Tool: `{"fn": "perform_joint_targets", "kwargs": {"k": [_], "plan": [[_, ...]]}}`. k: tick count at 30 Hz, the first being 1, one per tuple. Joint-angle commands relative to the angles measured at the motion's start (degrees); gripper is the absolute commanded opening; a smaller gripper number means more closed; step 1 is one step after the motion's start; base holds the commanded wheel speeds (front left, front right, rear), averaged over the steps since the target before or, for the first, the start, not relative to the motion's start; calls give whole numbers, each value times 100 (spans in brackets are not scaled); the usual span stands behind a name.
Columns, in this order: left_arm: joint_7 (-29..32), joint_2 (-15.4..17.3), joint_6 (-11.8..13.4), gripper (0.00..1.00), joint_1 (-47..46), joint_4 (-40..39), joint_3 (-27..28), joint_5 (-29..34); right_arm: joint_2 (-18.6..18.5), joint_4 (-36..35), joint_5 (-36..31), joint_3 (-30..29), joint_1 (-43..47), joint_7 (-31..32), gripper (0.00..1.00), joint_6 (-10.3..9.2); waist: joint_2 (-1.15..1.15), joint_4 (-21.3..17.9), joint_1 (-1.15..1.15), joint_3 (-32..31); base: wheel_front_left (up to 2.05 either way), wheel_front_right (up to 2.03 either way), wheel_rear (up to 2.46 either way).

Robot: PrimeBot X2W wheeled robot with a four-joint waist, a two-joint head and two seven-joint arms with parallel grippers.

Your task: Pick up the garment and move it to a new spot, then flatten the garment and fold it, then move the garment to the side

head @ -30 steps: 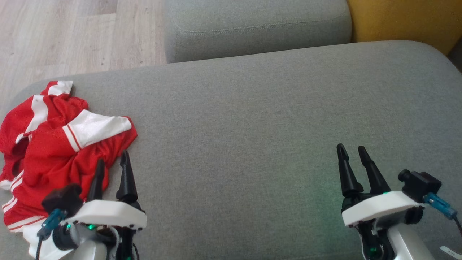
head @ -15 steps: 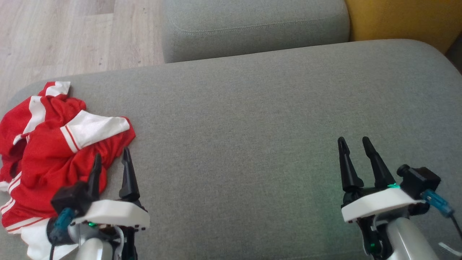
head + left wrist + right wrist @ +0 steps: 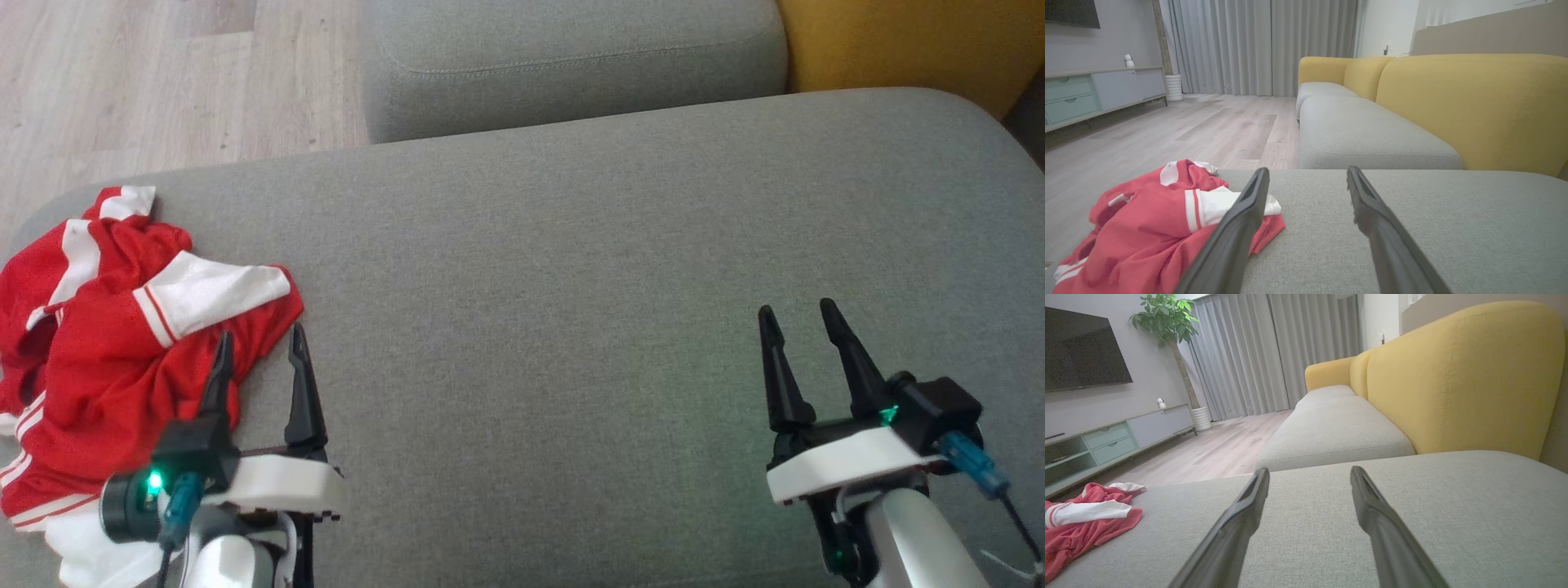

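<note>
Far left, the crumpled red-and-white jersey garment lies in a heap at the end of the broad grey fabric sofa cushion. Nothing is lifted yet, so you're on the very first step, the pick-up. Your left gripper hovers at the heap's near edge with its fingers spread, one lined up with the red cloth's edge and the other over grey cushion. Next call: swing it further left over a thick fold, drop and pinch. The cushion's middle looks a fair landing spot. Out right, your right gripper waits well apart from the garment, fingers spread, holding nothing.
</note>
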Motion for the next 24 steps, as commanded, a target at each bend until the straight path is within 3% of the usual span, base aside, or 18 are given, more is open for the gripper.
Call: {"fn": "perform_joint_targets", "kwargs": {"k": [1, 24], "plan": [[-100, 93, 72, 100, -292, -264, 134, 225, 43, -226, -225, 129, -351, -104, 100, 45, 0, -3, 0, -2, 0, 0, 0], [-123, 94, 119, 100, -278, -253, 171, 283, 112, -130, -343, 56, -360, -127, 100, 45, 0, 0, 0, -11, 0, 0, 0]]}}
